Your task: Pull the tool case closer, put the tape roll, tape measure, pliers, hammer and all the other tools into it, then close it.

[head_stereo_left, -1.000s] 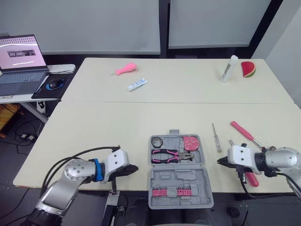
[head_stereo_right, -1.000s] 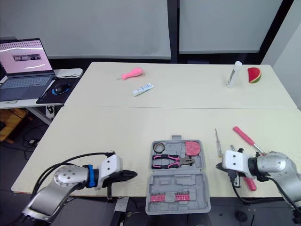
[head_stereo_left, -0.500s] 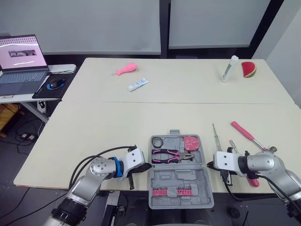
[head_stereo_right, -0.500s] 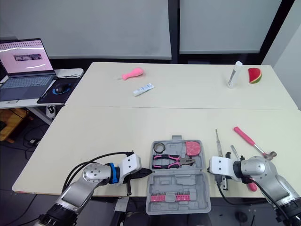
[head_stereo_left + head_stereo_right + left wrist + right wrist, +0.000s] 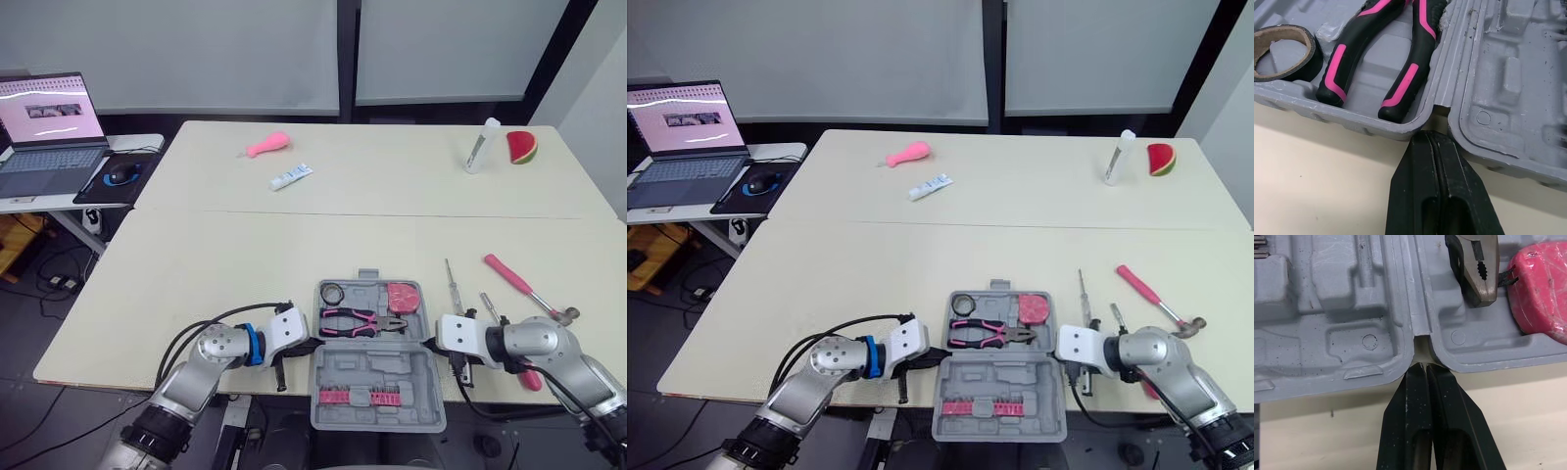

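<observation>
grey tool case pull step: left gripper, right gripper pressed shut at hinge notches; next, drag evenly.

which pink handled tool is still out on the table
The hammer, lying on the table right of the case; the pliers, also pink-handled, are inside the case.

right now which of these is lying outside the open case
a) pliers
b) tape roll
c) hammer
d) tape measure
C: the hammer lies on the table to the right of the tool case, while the pliers, tape roll and tape measure sit in its tray.
</observation>
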Available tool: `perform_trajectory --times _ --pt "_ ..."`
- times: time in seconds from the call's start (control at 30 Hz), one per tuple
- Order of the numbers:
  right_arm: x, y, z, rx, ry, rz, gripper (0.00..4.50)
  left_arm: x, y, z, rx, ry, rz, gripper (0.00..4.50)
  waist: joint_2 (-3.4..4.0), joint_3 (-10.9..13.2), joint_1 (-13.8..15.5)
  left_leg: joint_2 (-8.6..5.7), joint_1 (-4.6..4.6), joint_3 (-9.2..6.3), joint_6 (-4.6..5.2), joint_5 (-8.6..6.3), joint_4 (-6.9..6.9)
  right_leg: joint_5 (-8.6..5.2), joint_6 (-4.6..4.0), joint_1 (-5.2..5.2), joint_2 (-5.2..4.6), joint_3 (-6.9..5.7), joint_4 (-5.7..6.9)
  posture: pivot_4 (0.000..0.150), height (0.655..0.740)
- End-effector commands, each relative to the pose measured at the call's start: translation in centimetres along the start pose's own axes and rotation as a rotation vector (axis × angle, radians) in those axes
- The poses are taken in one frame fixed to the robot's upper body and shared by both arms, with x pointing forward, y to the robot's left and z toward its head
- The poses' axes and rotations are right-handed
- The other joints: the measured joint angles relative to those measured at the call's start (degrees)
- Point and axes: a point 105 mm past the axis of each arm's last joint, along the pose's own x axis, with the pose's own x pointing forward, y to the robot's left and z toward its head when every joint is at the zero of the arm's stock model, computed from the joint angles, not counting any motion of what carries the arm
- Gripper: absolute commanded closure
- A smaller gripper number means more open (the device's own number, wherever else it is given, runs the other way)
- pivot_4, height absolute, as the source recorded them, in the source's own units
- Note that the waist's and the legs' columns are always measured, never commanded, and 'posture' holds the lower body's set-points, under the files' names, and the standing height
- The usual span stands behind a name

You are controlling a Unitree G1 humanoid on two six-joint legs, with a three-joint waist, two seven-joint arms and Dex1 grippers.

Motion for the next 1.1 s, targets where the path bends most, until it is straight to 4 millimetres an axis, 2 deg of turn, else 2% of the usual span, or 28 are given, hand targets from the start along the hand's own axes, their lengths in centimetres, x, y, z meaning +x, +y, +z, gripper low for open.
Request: perform_trajectory --times 0.03,0.6,0.83,1.1 --pt "0.3 -1.0 1.9 -0.028 -0.075 -0.036 4.49 0.7 0.3 1.4 0.069 -0.026 -0.019 4.50 0.00 0.00 -0.10 0.00 0.00 0.00 -0.02 0.01 0.00 0.00 0.00 0.00 0.01 0.00 0.00 0.150 0.7400" --pt "0.3 -4.3 2.1 0.019 -0.090 -0.158 4.49 1.9 4.3 3.3 0.230 -0.041 0.014 4.50 -0.04 0.02 -0.35 0.00 -0.11 0.02 -0.17 0.10 0.01 0.00 0.00 -0.12 0.01 0.01 0.01 0.150 0.7400" --pt "0.5 -5.5 2.1 0.025 -0.095 -0.200 4.49 2.4 5.0 2.7 0.248 -0.024 0.015 4.50 -0.04 0.02 -0.41 0.00 -0.11 0.02 -0.17 0.10 0.02 0.00 0.00 -0.12 0.02 0.00 0.02 0.150 0.7400" --pt "0.6 -6.0 1.8 0.029 -0.090 -0.212 4.49 2.4 6.7 1.6 0.264 0.015 0.051 4.50 -0.04 0.01 -0.45 -0.01 -0.10 0.02 -0.17 0.11 0.03 0.01 0.01 -0.10 0.01 -0.01 0.03 0.150 0.7400"
